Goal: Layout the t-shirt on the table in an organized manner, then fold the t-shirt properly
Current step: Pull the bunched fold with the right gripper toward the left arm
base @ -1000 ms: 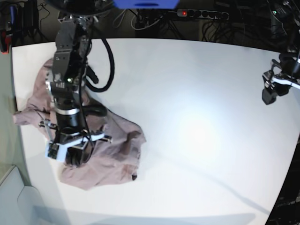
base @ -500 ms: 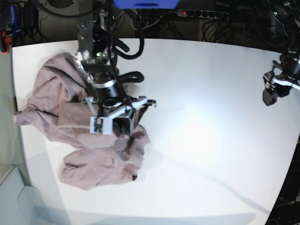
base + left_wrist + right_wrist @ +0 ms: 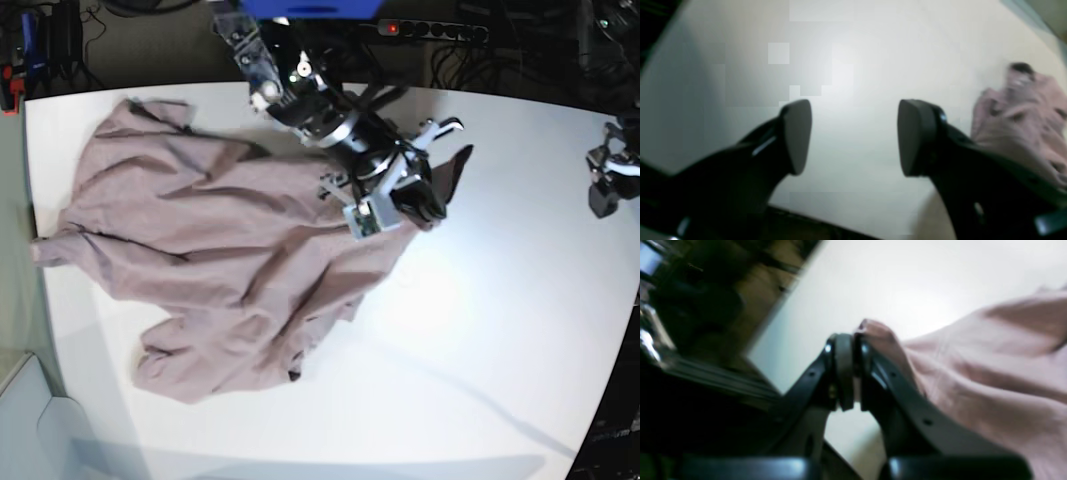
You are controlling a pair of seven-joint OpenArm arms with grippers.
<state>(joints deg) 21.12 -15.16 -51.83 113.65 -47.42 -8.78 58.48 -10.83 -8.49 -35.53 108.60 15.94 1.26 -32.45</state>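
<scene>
The mauve-pink t-shirt (image 3: 200,230) lies crumpled across the left half of the white table (image 3: 480,330), one part stretched toward the middle. My right gripper (image 3: 430,200) is at that stretched end, shut on a fold of the shirt. The right wrist view shows its jaws (image 3: 848,340) pressed together on a bunched tip of cloth, with the t-shirt (image 3: 973,380) trailing off to the right. My left gripper (image 3: 603,195) hovers at the table's far right edge, away from the shirt. In the left wrist view it (image 3: 855,136) is open and holds nothing, with the t-shirt (image 3: 1023,113) far off.
A black power strip (image 3: 430,30) and cables lie behind the table's back edge. A grey surface (image 3: 20,420) borders the table at front left. The table's curved edge (image 3: 600,400) runs down the right side.
My right gripper has carried its hold on the shirt from the front left up and across to the back middle, drawing the cloth out wider. The left gripper has shifted slightly right.
</scene>
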